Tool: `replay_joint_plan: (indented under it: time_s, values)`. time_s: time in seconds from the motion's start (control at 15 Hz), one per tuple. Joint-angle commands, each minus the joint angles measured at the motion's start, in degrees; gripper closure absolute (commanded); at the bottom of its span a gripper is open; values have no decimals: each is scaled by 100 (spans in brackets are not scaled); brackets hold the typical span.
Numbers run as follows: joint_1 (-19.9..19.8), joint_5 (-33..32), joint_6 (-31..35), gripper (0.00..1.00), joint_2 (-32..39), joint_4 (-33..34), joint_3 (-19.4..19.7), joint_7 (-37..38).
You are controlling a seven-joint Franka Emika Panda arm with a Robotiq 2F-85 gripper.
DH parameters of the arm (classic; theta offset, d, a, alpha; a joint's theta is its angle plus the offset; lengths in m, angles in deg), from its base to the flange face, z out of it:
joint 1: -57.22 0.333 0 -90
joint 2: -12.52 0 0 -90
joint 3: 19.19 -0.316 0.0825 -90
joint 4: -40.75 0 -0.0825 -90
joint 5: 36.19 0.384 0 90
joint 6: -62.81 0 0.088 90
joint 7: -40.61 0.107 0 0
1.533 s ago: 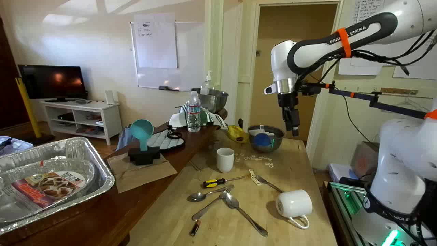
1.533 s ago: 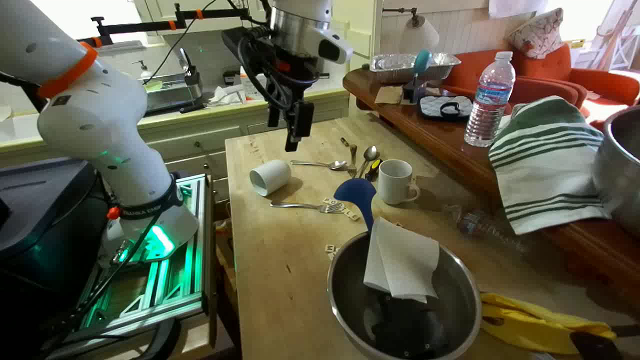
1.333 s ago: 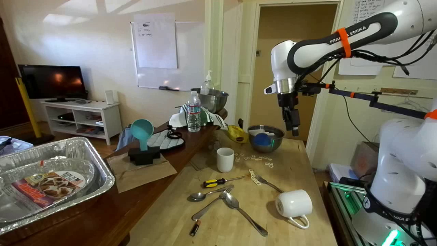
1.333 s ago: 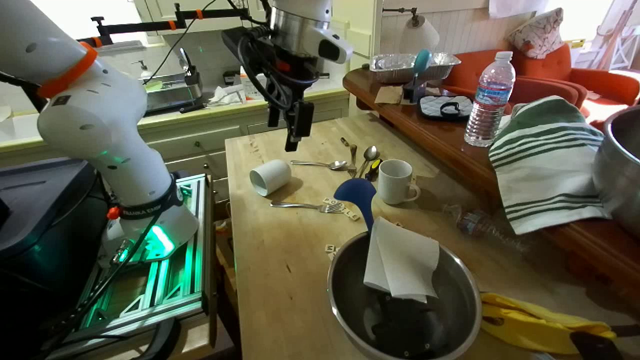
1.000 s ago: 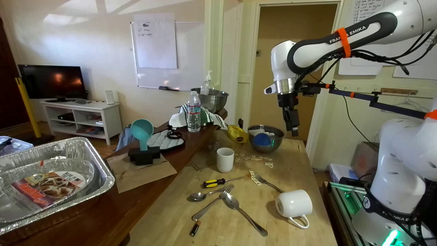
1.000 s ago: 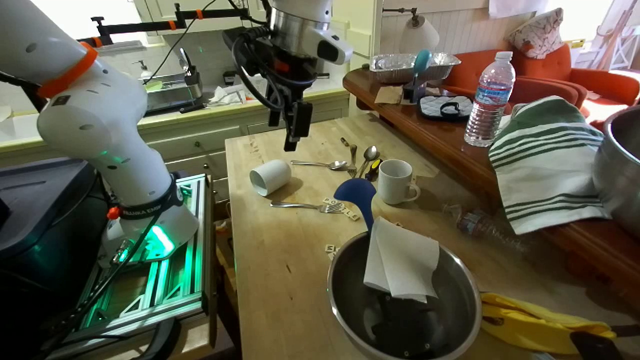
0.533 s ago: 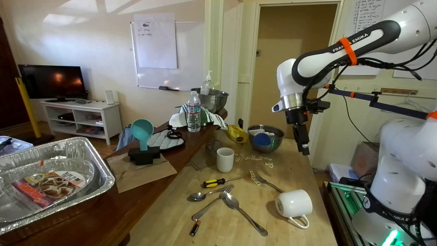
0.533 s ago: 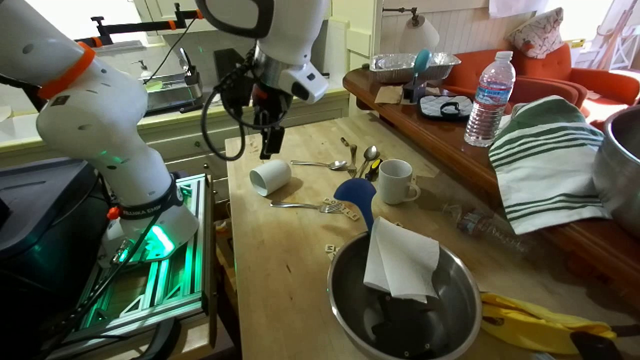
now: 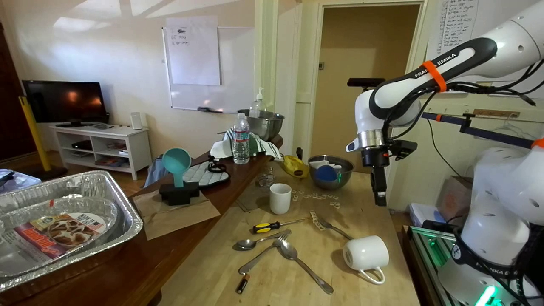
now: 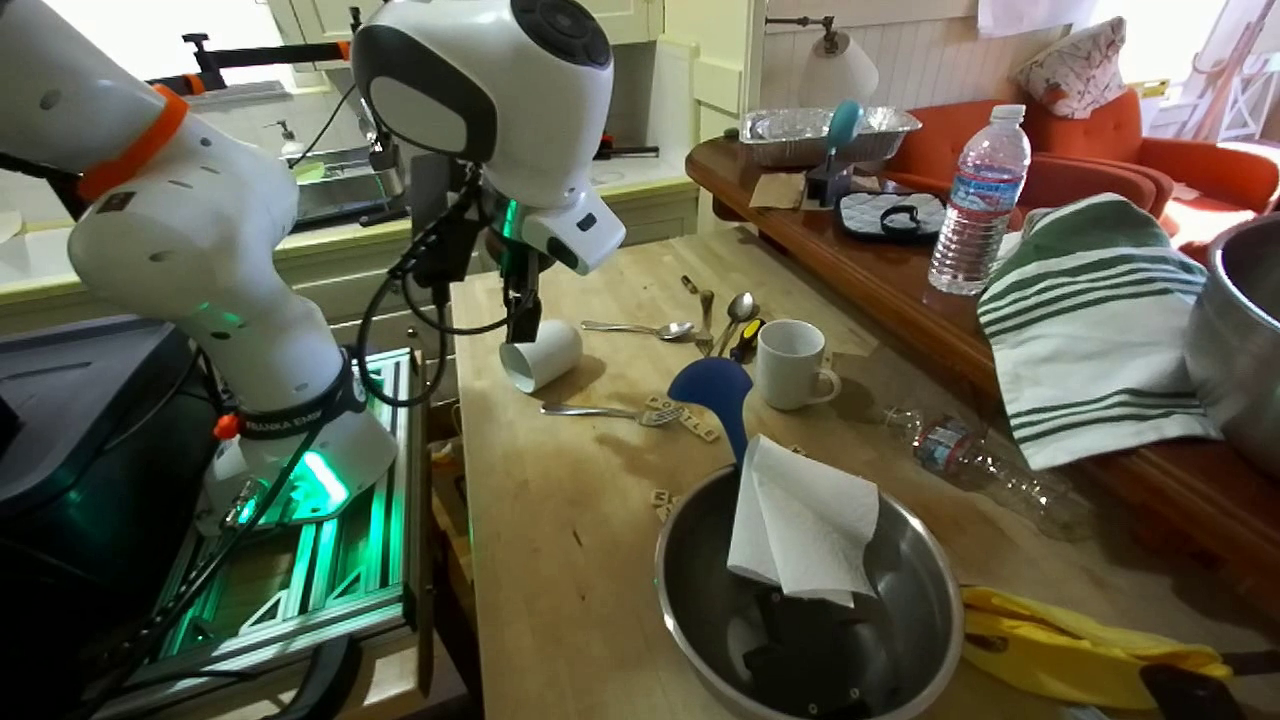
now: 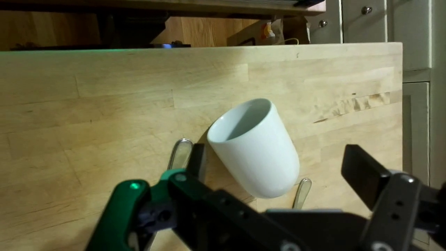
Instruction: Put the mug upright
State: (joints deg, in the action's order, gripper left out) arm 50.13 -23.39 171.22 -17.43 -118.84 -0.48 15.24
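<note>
Wrist view: fingers (image 11: 364, 177) spread wide, gripping nothing; mug (image 11: 259, 157) shows between them.
Mug: on its side on tabletop (image 11: 122, 139), below and apart from fingers, near fork (image 9: 340, 230).
Arm (image 9: 463, 55): reads "FRAN… EMIKA", orange strap (image 9: 434, 76) across lettering.
Letter tiles (image 10: 700, 427): too small to read for sure.
Mug handle (image 9: 370, 281): shows in an exterior view; wrist view gets the open mouth.
Finger gap: hidden in both exterior views.

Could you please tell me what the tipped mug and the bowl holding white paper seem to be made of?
The mug: probably glazed ceramic, smooth and glossy, judging by highlights on its white side.
The bowl: metal, likely stainless steel, fairly polished, given its grey sheen and reflections.
</note>
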Motion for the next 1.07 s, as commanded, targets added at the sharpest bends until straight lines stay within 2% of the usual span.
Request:
replay_joint_plan:
  time_s: [0.0, 0.2, 0.47, 0.67, 1.0]
  values:
    - [-60, 24, -17, 0, 8, 7, -81, -23]
    - [68, 227, 450, 0, 392, 40, -267, 329]
    - [263, 1101, 273, 0, 1064, 50, -222, 444]
    - [167, 1502, 242, 0, 1516, 44, -265, 627]
    - [-47, 1559, 192, 0, 2039, 50, -351, 1255]
